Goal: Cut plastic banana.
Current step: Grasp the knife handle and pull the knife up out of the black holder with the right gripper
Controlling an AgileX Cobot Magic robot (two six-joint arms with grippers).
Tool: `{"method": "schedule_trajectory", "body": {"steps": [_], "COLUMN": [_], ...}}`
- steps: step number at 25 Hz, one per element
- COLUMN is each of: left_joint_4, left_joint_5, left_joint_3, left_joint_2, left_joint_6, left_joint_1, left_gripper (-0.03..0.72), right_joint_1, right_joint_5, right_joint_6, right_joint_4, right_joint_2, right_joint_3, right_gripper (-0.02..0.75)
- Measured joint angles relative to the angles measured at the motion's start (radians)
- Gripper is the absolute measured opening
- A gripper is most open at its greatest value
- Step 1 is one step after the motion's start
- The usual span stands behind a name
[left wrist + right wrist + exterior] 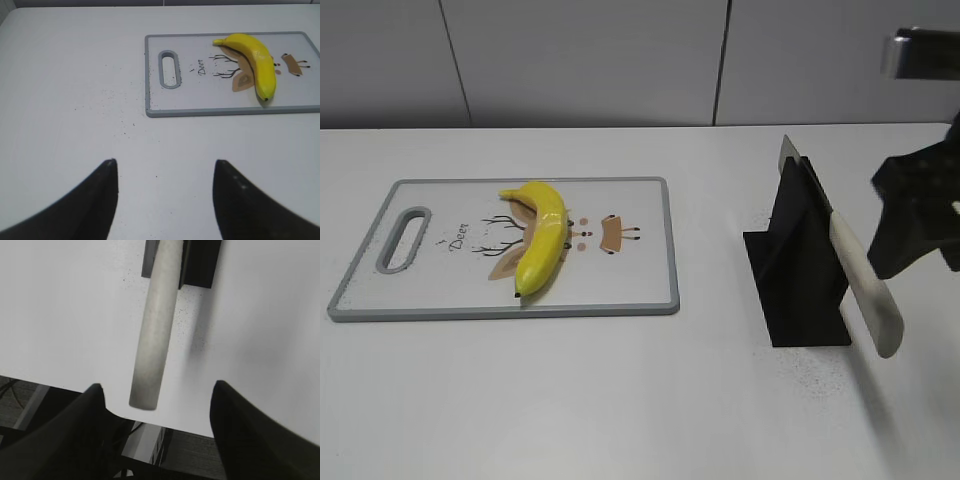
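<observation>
Right end effector (155, 435) stood with jaws apart, empty, just behind the butt of the knife handle (152, 335) sloping out of its black stand (800, 270). I judged the grasp needed the handle centred between the fingers before closing. Banana (542, 235) lay on the cutting board (650, 300), well apart to my left; left end effector (165, 200) hung apart above bare tabletop (65, 75).

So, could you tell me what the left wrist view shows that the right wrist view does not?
Only the left wrist view shows the banana lying on the cutting board, with the open left gripper over bare table. Only the right wrist view shows the knife's pale handle sticking out of the black stand, between the open right gripper's fingers. Both show the white table.
</observation>
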Motion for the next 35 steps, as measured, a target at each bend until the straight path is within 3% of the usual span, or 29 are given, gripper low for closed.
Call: {"method": "schedule_trajectory", "body": {"steps": [4, 12, 16, 19, 35], "left_joint_4": [0.0, -0.001, -0.001, -0.001, -0.001], "left_joint_5": [0.0, 0.0, 0.0, 0.0, 0.0], "left_joint_3": [0.0, 0.0, 0.0, 0.0, 0.0], "left_joint_2": [0.0, 0.0, 0.0, 0.0, 0.0], "left_joint_6": [0.0, 0.0, 0.0, 0.0, 0.0], "left_joint_1": [0.0, 0.0, 0.0, 0.0, 0.0], "left_gripper": [0.589, 0.589, 0.589, 0.589, 0.589], "right_joint_1": [0.055, 0.058, 0.058, 0.058, 0.058], "right_joint_5": [-0.062, -0.101, -0.101, -0.1, -0.061], "right_joint_6": [0.07, 0.123, 0.145, 0.16, 0.211], "right_joint_4": [-0.048, -0.062, -0.062, -0.057, -0.018], "right_joint_2": [0.099, 0.256, 0.278, 0.278, 0.197], "right_joint_3": [0.0, -0.001, -0.001, -0.001, -0.002], "right_gripper": [0.496, 0.463, 0.356, 0.166, 0.16]}}
